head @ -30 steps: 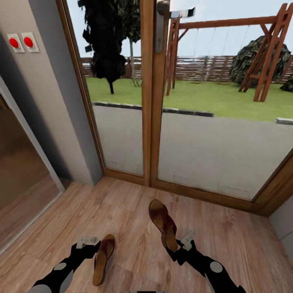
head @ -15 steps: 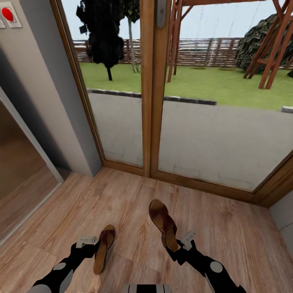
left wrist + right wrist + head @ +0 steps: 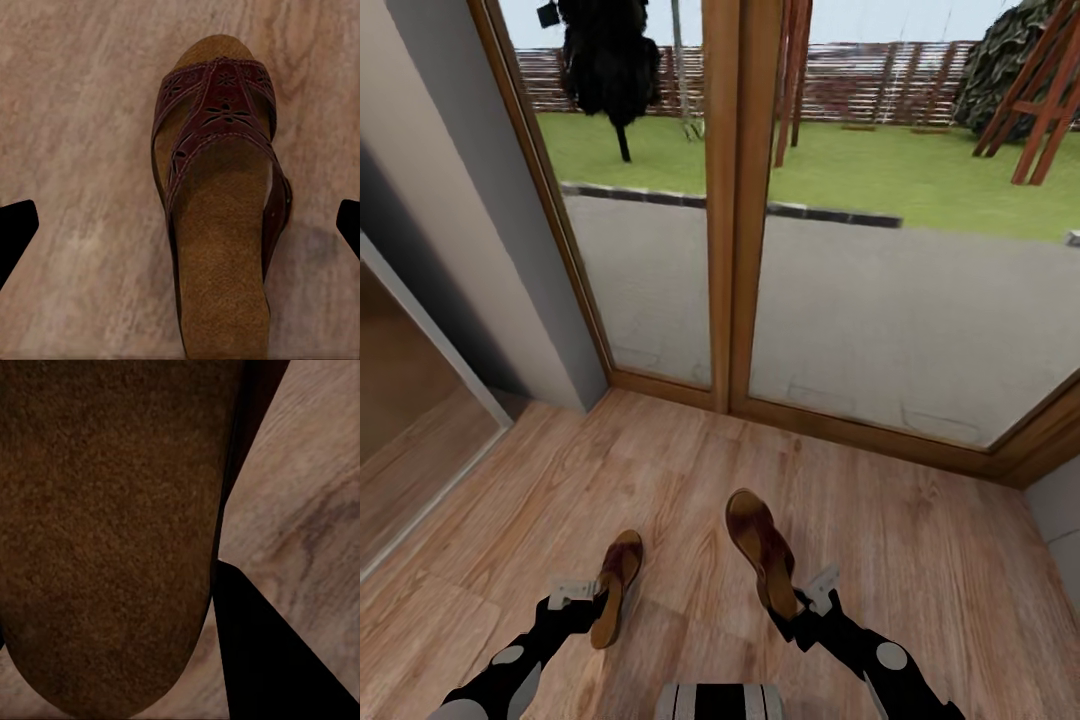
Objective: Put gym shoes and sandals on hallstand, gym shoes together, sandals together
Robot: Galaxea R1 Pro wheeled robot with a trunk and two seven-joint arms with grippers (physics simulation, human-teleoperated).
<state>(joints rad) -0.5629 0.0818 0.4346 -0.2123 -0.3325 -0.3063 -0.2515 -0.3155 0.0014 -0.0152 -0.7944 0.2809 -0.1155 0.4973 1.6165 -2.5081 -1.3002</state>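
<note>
Two reddish-brown sandals are in front of me, only one of them on the wood corridor floor (image 3: 920, 560). The right sandal (image 3: 760, 545) has its heel end in my right gripper (image 3: 794, 606), which is shut on it. In the right wrist view its insole (image 3: 105, 525) is very close, beside one black finger (image 3: 262, 652). The left sandal (image 3: 616, 585) lies on the floor. My left gripper (image 3: 592, 602) is open over it, and in the left wrist view the sandal (image 3: 221, 202) lies between the spread fingertips (image 3: 15, 236). The gym shoes and the hallstand are out of view.
A glass door with a wooden frame (image 3: 735, 250) closes the corridor just ahead, with grey paving and lawn outside. A grey wall (image 3: 450, 250) and a framed panel (image 3: 420, 400) stand to the left. A white wall corner (image 3: 1060, 530) is at the right.
The whole view has shifted: door and floor slid up the picture, and the left sandal with them. The right sandal kept its place at the right gripper. Both arms hold the same pose.
</note>
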